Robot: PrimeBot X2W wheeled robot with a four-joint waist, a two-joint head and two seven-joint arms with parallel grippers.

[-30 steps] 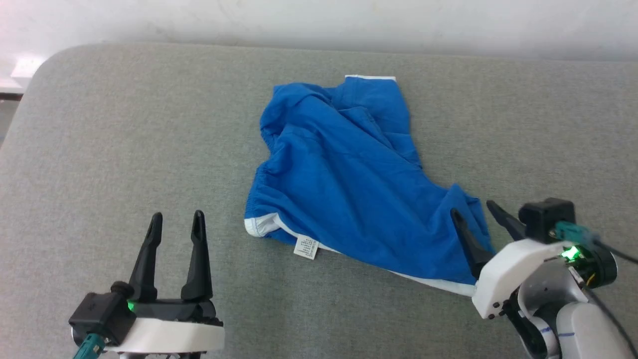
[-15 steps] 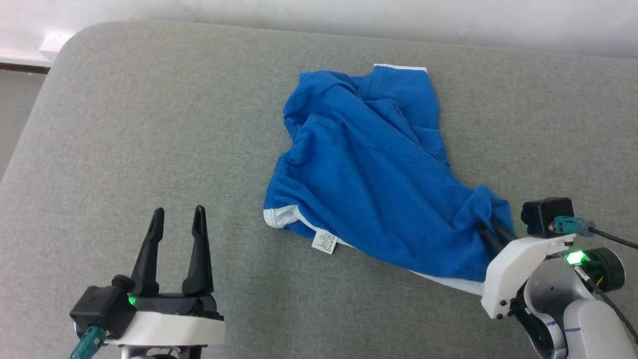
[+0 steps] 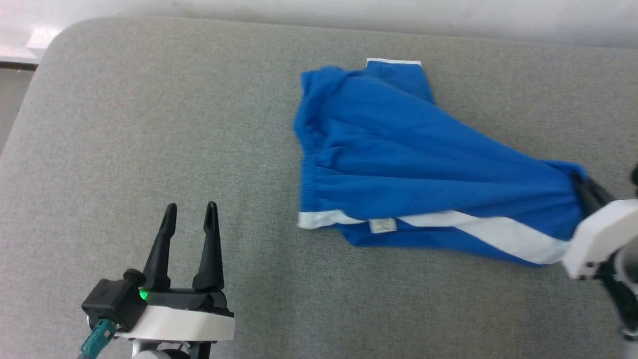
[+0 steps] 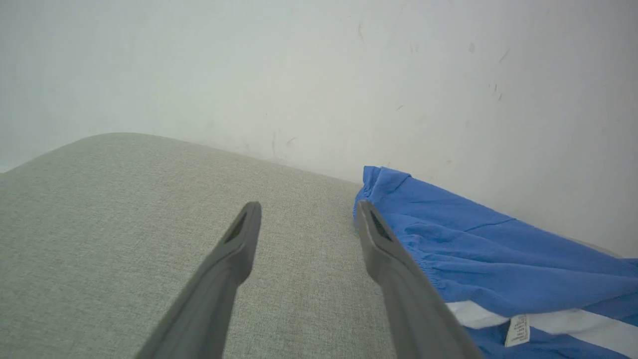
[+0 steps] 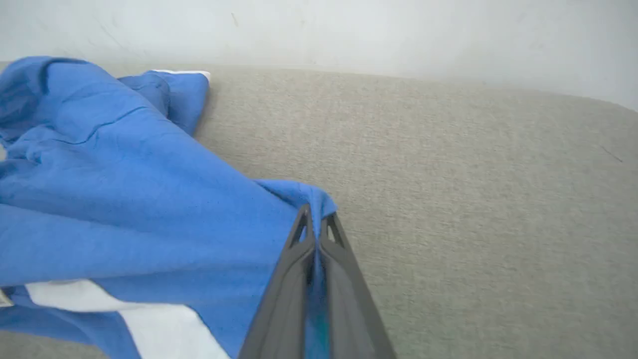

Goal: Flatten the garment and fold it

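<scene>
One garment: blue, white stripe, stretched taut | right jaws clamped on its corner | left jaws wide

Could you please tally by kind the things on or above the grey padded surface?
Garments: 1, bright blue soft shorts with a white stripe.
Care labels: 1, small white fabric label on the shorts.
Grippers: 2, left gripper and right gripper.
Total: 4.

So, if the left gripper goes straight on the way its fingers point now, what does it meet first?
The left gripper would probably pass over the grey cushion and reach the pale wall; depth is unclear. The garment lies to its right, out of that line.
</scene>
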